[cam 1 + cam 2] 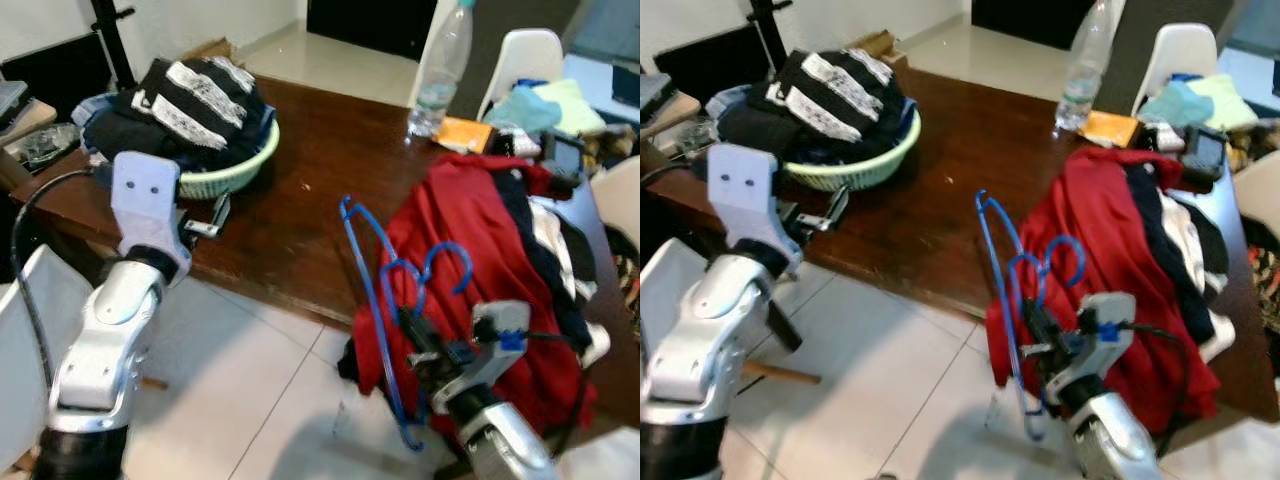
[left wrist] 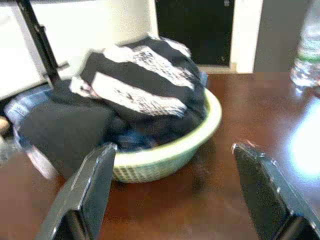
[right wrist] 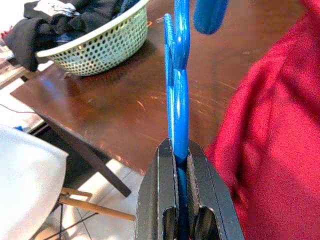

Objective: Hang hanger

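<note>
The blue hanger (image 1: 375, 300) is pinched by the closed right gripper (image 3: 181, 165); snagging on red garment (image 1: 470, 260) at 3 o'clock is judged likely. Left gripper (image 2: 170, 185) is held wide open, empty.

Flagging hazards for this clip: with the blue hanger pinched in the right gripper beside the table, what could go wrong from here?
1. The right gripper pinches only the thin blue hanger; it may twist or slip when moved.
2. The hanger sits close to the red garment draped over the table edge, so it might snag and drag the cloth off.
3. The open left gripper near the green basket could bump it.
</note>
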Available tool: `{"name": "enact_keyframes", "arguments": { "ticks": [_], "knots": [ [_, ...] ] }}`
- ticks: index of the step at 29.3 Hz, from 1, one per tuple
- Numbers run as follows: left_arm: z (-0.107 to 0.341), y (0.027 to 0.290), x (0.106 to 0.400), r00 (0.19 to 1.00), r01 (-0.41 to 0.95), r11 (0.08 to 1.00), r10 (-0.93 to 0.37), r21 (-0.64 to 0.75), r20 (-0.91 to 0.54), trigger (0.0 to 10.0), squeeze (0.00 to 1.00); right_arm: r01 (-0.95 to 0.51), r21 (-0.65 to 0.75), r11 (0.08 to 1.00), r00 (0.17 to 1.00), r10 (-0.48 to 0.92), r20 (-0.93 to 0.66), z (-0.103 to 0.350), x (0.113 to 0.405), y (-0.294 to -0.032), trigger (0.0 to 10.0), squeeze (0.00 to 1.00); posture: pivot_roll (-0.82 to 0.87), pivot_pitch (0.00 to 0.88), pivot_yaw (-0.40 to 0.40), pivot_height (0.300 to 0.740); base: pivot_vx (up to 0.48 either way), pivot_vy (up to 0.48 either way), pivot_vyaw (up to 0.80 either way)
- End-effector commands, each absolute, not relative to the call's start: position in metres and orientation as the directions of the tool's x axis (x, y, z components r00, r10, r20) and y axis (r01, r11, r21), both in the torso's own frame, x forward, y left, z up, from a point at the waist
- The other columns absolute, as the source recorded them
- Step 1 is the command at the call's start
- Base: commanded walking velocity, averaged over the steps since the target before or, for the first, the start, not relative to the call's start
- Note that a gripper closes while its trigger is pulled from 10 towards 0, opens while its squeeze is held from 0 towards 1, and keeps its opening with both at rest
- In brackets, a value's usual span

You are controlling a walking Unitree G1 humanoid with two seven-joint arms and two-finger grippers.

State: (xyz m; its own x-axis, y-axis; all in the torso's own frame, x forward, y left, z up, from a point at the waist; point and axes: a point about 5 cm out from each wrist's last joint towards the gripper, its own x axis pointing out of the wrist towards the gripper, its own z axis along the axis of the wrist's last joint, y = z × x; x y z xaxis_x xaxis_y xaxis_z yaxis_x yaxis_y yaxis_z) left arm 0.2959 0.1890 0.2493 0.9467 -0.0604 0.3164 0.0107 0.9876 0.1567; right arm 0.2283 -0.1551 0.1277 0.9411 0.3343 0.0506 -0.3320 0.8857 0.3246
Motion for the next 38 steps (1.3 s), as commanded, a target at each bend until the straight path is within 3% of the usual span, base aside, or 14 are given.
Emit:
{"name": "enact_keyframes", "arguments": {
  "ticks": [1,11,27,34,38],
  "knots": [
    [0.248,0.187,0.296,0.948,0.020,0.986,-0.072,0.168,0.311,10.0,0.00,-0.317,0.325,0.891,0.946,0.323,0.037,0.126,0.227,-0.159,10.0,0.00,0.09,0.175,-0.043,0.740,0.480,0.000,0.00],
    [0.243,0.221,0.311,0.967,-0.028,0.977,-0.028,0.212,0.254,10.0,0.00,-0.317,0.323,0.892,0.946,0.323,0.035,0.125,0.227,-0.159,10.0,0.00,0.09,0.171,-0.043,0.740,0.328,0.000,0.00],
    [0.236,0.240,0.316,0.972,-0.062,0.982,0.018,0.180,0.234,10.0,0.00,-0.316,0.319,0.893,0.946,0.324,0.031,0.124,0.226,-0.160,10.0,0.00,0.08,0.164,-0.050,0.740,0.097,0.000,0.00],
    [0.236,0.268,0.326,0.967,-0.114,0.992,0.099,0.051,0.236,10.0,0.00,-0.316,0.321,0.893,0.946,0.323,0.032,0.124,0.226,-0.160,10.0,0.00,0.08,0.167,-0.044,0.740,0.000,0.000,0.00],
    [0.226,0.300,0.331,0.954,-0.215,0.966,0.239,-0.145,0.183,10.0,0.00,-0.311,0.321,0.895,0.948,0.317,0.034,0.125,0.225,-0.159,10.0,0.00,0.07,0.169,-0.041,0.740,0.000,0.000,0.00]
  ]
}}
